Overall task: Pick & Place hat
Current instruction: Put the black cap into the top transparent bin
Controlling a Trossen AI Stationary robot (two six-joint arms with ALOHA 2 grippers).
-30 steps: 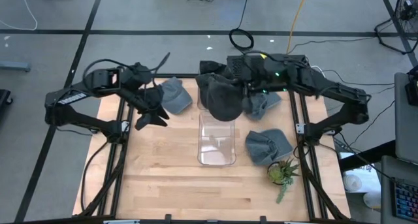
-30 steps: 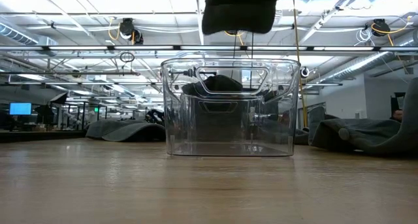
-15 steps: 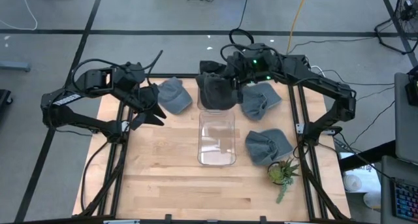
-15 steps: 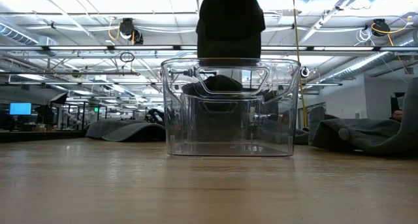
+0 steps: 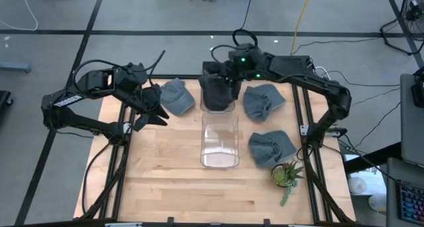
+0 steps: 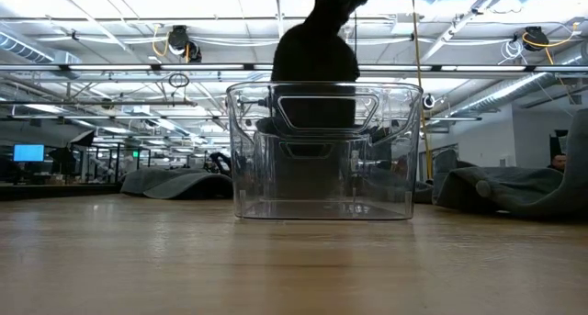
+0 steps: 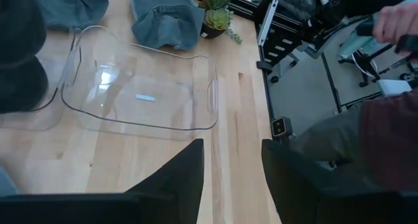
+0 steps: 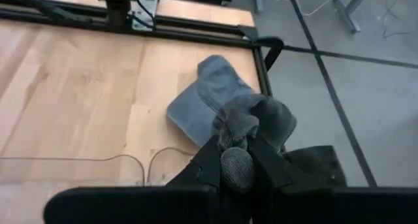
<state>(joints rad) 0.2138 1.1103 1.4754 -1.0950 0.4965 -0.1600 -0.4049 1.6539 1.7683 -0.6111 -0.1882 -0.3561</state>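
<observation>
My right gripper [image 5: 228, 71] is at the table's far middle, shut on a dark grey hat [image 5: 218, 89] that hangs over the far clear bin [image 5: 218, 106]. In the low view the hat [image 6: 317, 62] shows behind the near clear bin [image 6: 322, 150]. That near bin [image 5: 220, 139] stands on the table's middle. My left gripper [image 5: 151, 111] hovers open at the far left, beside a grey cap [image 5: 175, 94] lying flat. In the left wrist view the open fingers [image 7: 232, 165] point toward the near bin [image 7: 144, 87]. My right gripper [image 8: 236, 160] pinches a bunched fold of the hat's dark grey cloth [image 8: 256, 119] between its two fingers, coming from above and pointing down. The hat hangs below the fingers. Its lower part [image 6: 317, 108] is down inside the far bin; whether it touches the bottom is hidden.
Two more grey hats lie right of the bins, one far [image 5: 263, 101] and one nearer [image 5: 271, 147]. A small potted plant [image 5: 286, 174] stands by the right edge. Bare wood [image 5: 172, 187] fills the near half. A person's hand [image 7: 398, 21] and sleeve [image 7: 392, 139] show beyond the table.
My right gripper has carried the dark hat toward the far edge and slightly left, and down. The hat, earlier high and spread out near the near bin's far end, now hangs narrow and lower, its lower end sunk into the far bin.
</observation>
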